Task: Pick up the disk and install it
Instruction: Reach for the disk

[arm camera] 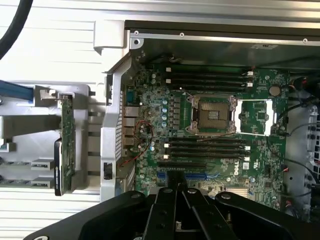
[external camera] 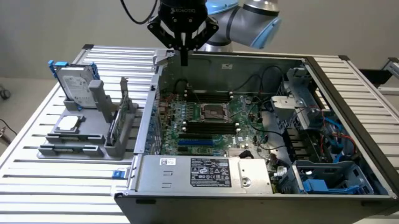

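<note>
Gripper (external camera: 184,58) over PC case (external camera: 249,58), fingers pressed together, empty.
Hard disk (external camera: 74,84) upright in rack (external camera: 74,150): I reckon stiff, heavyish; pinch flat faces nr top.

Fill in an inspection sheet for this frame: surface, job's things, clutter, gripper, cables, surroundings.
Surface: ribbed metal table carrying an open computer case and a grey holder.
Job's things: disk stands upright in the holder, untouched.
Clutter: processor chip and memory stick in the same holder.
Gripper: gripper shut, empty, above the case's motherboard.
Cables: black cable by the arm; blue cables inside the case.
Surroundings: plain wall behind.
</note>
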Controlling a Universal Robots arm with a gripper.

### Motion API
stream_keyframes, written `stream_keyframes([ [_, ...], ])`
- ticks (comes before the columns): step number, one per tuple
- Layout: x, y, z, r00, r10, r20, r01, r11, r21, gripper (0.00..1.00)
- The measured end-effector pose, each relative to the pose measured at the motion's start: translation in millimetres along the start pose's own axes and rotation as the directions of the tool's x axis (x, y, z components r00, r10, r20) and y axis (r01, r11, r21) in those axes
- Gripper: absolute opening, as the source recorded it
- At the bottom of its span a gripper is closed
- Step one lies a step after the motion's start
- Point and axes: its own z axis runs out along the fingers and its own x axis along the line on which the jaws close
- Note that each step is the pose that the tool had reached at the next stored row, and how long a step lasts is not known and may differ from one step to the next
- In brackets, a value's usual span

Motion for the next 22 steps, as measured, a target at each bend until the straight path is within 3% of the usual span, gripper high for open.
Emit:
stream_keyframes([
  [3, 5.0, 0.5, -0.3, 1.0000, -0.001, 0.0000, 0.001, 1.0000, 0.0003, 0.11],
  [11, 41.2, 9.9, 0.0, 1.0000, -0.001, 0.0010, 0.001, 1.0000, 0.0000, 0.11],
  [22, 90.7, 30.4, 7.2, 1.0000, -0.001, 0.0009, 0.001, 1.0000, 0.0002, 0.11],
])
